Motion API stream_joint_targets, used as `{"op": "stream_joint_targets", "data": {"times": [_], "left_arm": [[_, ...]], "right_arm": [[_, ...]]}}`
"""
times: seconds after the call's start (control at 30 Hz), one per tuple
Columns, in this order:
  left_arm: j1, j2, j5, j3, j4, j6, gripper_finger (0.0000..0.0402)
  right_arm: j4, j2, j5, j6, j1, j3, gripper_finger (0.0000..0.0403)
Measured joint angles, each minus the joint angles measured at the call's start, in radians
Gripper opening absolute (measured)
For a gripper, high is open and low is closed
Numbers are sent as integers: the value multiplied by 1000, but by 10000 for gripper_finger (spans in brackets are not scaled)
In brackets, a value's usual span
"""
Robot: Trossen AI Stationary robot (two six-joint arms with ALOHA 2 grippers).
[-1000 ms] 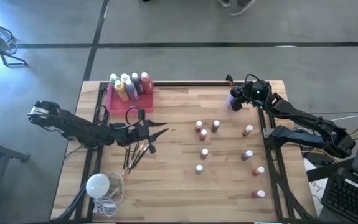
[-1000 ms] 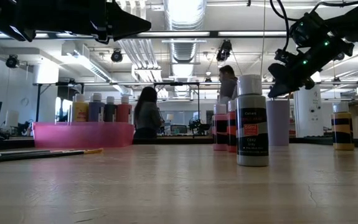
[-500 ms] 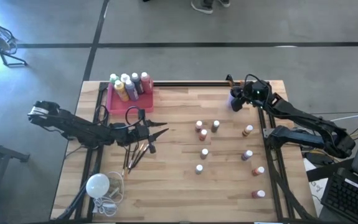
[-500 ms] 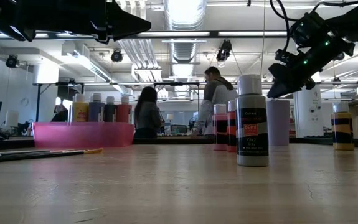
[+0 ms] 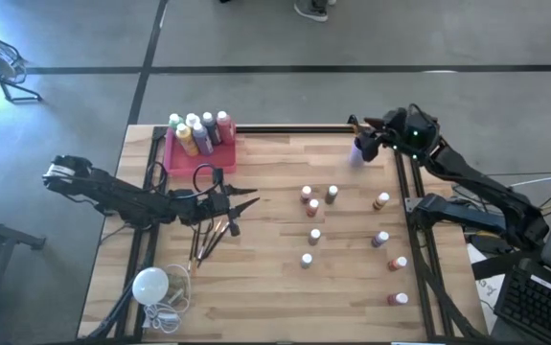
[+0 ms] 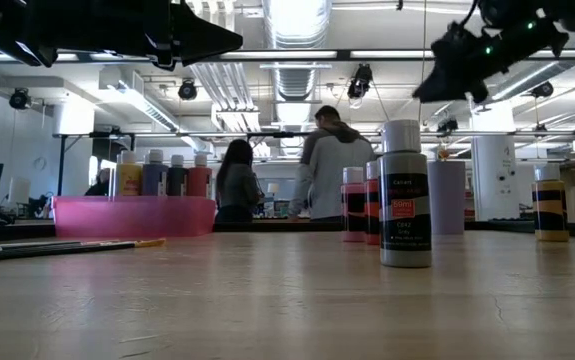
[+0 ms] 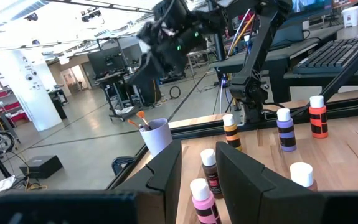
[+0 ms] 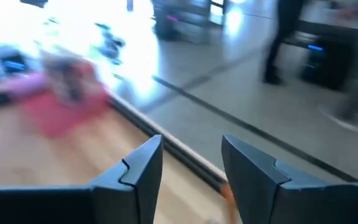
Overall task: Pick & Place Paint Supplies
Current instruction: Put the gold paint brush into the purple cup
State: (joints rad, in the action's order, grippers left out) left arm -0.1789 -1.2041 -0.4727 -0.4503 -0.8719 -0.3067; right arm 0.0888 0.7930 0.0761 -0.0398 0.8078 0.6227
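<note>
Plainly the risk sits at the lavender cup (image 5: 360, 151): the right gripper (image 5: 378, 135), fingers parted and empty, hangs just above it — a careless drop could topple its orange-tipped brush (image 7: 140, 118) — bottles (image 5: 320, 195) stand well apart.

A grey concrete floor (image 5: 371, 38) crossed by dark lines surrounds the wooden table (image 5: 275, 278); overhead run bright ceiling lights (image 6: 292, 15) and ducts. Two people (image 6: 322, 165) stand by distant workbenches.

bottles (image 5: 198, 132) in tray (image 5: 181, 159) far-left, small bottles (image 5: 314, 236) scattered right
</note>
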Motion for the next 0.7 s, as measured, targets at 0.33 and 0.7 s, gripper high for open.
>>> {"op": "stream_joint_targets", "data": {"times": [0.33, 0.7], "left_arm": [[0, 0, 0, 0, 0, 0, 106], [0, 0, 1, 0, 0, 0, 106]], "right_arm": [[-65, 40, 308, -32, -82, 69, 121], [-244, 128, 325, 81, -320, 71, 63]]}}
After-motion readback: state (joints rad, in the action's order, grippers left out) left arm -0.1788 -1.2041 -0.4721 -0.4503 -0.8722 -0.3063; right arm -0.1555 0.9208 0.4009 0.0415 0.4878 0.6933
